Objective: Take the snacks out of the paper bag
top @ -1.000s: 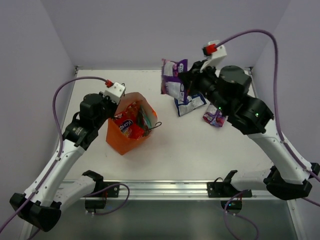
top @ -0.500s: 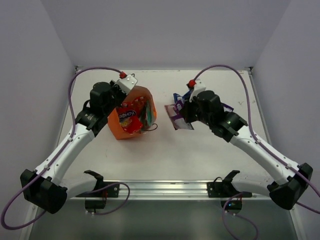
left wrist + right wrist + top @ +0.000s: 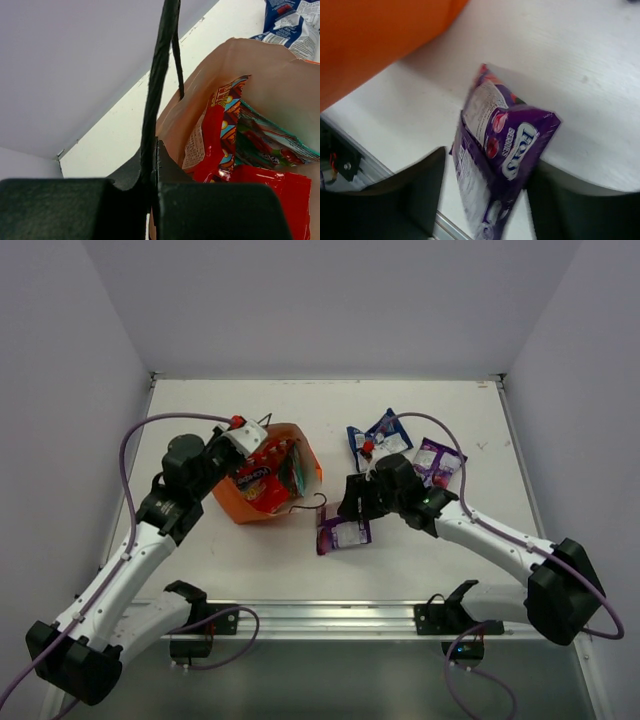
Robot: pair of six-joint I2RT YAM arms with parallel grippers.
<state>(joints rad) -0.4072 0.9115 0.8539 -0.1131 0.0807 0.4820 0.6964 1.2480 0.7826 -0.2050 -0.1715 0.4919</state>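
Note:
The orange paper bag [image 3: 240, 508] stands on the table at left, its mouth facing up. Red and teal snacks [image 3: 262, 478] show inside it. My left gripper [image 3: 245, 438] is shut on the bag's dark handle [image 3: 159, 75] at the rim; red [image 3: 215, 135] and teal [image 3: 265, 135] packets sit in the pale inside. A purple packet [image 3: 341, 533] is in the air right of the bag. My right gripper [image 3: 352, 502] is open around that purple packet [image 3: 505, 150], with a gap beside its left finger [image 3: 420, 180].
A blue-white packet [image 3: 378, 432] and another purple packet [image 3: 437, 460] lie on the table behind the right arm. The bag's second handle loop [image 3: 305, 505] sticks out toward the purple packet. The metal rail [image 3: 330, 615] runs along the near edge.
My right arm brought the purple packet down from the back right toward the table beside the bag, and its jaws opened. The left arm shifted slightly, still holding the bag.

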